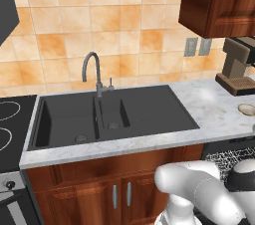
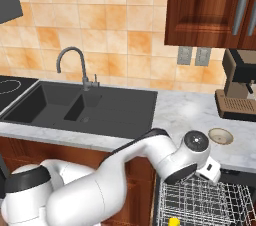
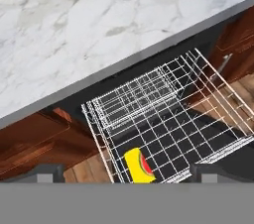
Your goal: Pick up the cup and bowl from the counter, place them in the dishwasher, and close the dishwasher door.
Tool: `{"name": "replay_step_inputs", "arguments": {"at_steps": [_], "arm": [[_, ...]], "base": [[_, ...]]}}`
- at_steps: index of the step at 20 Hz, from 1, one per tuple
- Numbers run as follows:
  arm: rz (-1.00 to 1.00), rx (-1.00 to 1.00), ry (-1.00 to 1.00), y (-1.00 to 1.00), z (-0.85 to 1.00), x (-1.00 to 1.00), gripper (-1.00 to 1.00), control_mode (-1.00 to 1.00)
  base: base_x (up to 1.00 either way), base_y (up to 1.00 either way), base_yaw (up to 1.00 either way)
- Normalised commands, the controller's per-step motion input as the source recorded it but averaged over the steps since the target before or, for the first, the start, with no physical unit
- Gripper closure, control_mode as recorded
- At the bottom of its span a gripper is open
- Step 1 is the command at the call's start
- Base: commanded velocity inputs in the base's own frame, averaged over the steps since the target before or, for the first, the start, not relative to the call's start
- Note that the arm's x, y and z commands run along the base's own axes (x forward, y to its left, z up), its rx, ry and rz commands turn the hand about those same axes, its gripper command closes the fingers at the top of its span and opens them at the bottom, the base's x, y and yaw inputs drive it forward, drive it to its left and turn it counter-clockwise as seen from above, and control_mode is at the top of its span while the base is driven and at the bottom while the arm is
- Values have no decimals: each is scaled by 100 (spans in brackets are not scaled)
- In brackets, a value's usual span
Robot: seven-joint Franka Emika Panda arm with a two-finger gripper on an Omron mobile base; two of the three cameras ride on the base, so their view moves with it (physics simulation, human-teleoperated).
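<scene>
Cup first: the small bright yellow cup with the red-orange patch point(image 3: 139, 166) is lying in the grey wire rack point(image 3: 168, 119) of the open dishwasher, near the rack's front corner in the hand view. Only a sliver of it peeks out at the bottom edge of the right base view. The shallow beige bowl with the brownish rim point(image 2: 220, 136) sits on the white-grey marbled worktop point(image 3: 64, 29), above the rack, cut off by the frame in both the hand view and the left base view. The gripper point(image 3: 127, 172) hangs over the rack with jaws spread wide, holding and touching nothing. Just the fingertips point(image 3: 45, 172) show.
</scene>
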Motion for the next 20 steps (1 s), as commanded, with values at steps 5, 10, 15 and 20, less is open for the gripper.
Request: {"name": "replay_step_inputs", "arguments": {"at_steps": [5,10,15,20], "arm": [[15,0,-6,0,17,0,-100,-100],[12,-1,-4,0,11,2,-100,-100],[8,-7,-2,-7,15,17,-100,-100],[4,-6,0,-13,13,33,-100,-100]], "base": [[0,0,0],[0,0,0],[0,0,0],[0,0,0]]}}
